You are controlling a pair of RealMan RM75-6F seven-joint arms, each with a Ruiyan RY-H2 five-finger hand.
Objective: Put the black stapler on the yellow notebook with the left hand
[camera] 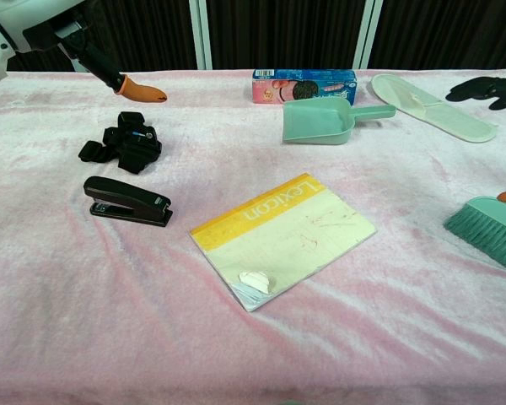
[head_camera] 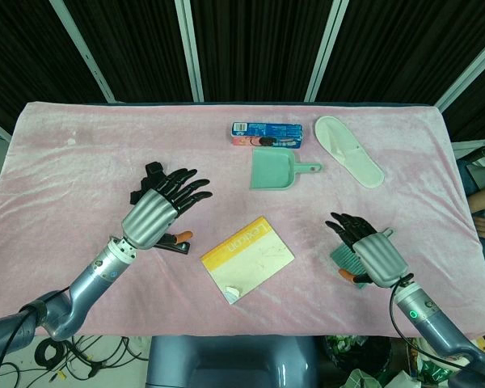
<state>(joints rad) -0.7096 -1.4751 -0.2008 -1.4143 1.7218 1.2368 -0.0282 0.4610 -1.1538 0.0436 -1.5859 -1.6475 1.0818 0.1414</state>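
Black stapler (camera: pixel 127 200) lay ungrasped beside the yellow notebook (camera: pixel 283 237); left hand (head_camera: pixel 163 204) hovered above, fingers spread and empty, apparently readying a grasp.

1. A pink, fuzzy cloth (head_camera: pixel 81 153) covers the whole worktop, lightly creased and evenly lit from above.
2. Behind the worktop hangs a black pleated curtain (head_camera: pixel 259 48), crossed by slanting white frame bars (head_camera: pixel 189 48).
3. Below the near edge of the worktop, tangled black cables (head_camera: pixel 65 356) lie on a pale floor.
4. At the right edge of the head view a person's bare forearms show beside the worktop.
5. The chest view shows the same dark curtain and white bars along the top.
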